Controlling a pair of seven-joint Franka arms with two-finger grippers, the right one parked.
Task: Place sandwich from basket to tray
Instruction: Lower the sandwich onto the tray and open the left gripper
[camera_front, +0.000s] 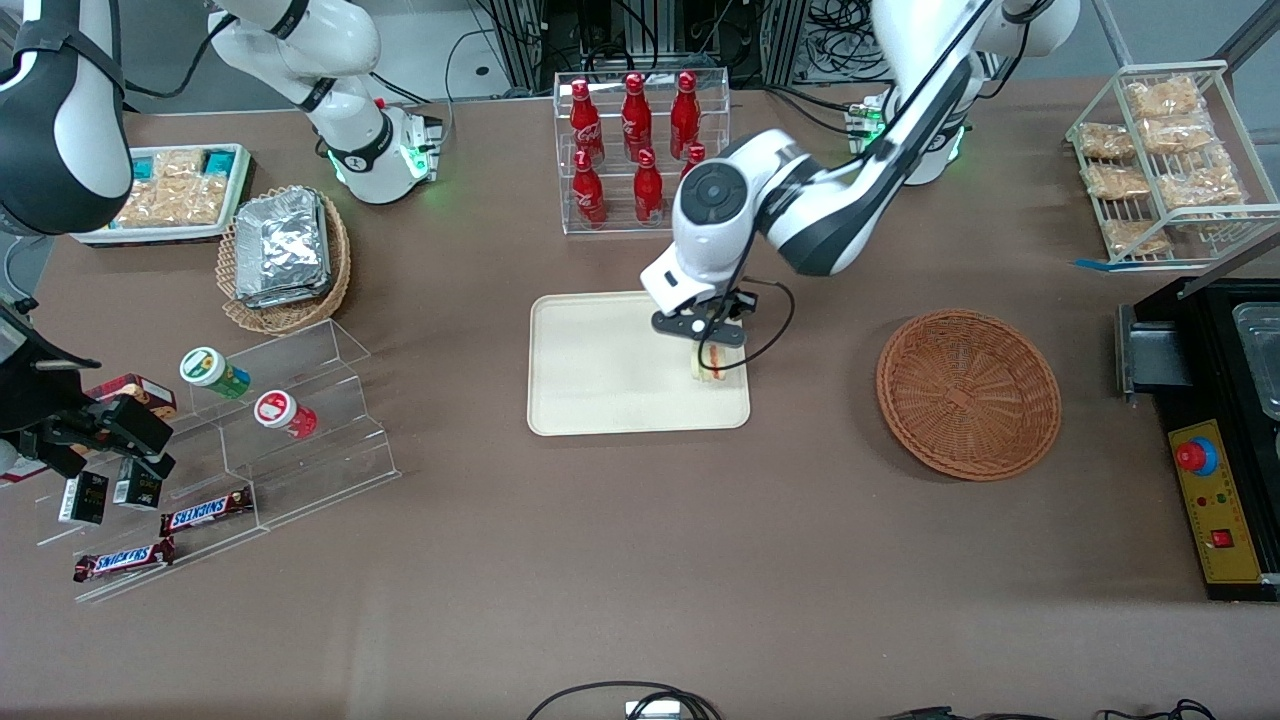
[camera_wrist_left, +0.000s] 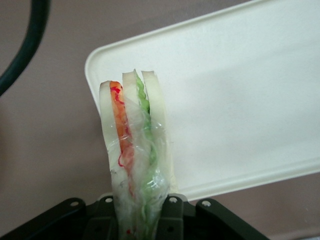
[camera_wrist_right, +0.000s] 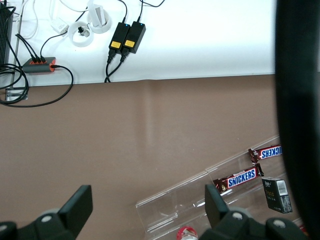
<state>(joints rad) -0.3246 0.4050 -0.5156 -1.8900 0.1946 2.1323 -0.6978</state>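
My left gripper (camera_front: 712, 350) is shut on the sandwich (camera_front: 713, 365), a wrapped wedge of pale bread with red and green filling. It holds the sandwich over the edge of the cream-beige tray (camera_front: 600, 385) that faces the working arm's end. In the left wrist view the sandwich (camera_wrist_left: 134, 150) stands between the black fingers (camera_wrist_left: 172, 217), with a rounded corner of the tray (camera_wrist_left: 240, 100) under it. The reddish-brown wicker basket (camera_front: 968, 392) lies empty beside the tray, toward the working arm's end.
A clear rack of red bottles (camera_front: 640, 150) stands farther from the front camera than the tray. A tan basket of foil packets (camera_front: 285, 255) and clear steps with snack bars (camera_front: 205, 512) lie toward the parked arm's end. A black machine (camera_front: 1220, 430) sits at the working arm's end.
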